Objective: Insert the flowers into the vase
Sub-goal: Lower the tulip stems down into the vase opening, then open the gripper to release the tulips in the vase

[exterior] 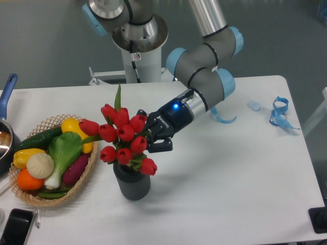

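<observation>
The flowers (124, 137), a bunch of red tulip buds with green leaves, are held by my gripper over the mouth of the dark grey ribbed vase (132, 184) near the table's front centre. The buds spread wider than the vase, and one leaf points straight up. My gripper (152, 134) reaches in from the right at bud height and is against the right side of the bunch, above the vase's rim. Its fingertips are hidden behind the buds. The stems are hidden by the buds.
A wicker basket (87, 173) of colourful vegetables stands just left of the vase. A pot with a blue handle (6, 109) and a dark phone (16, 227) are at the left edge. Blue ribbons (278, 113) lie at the far right.
</observation>
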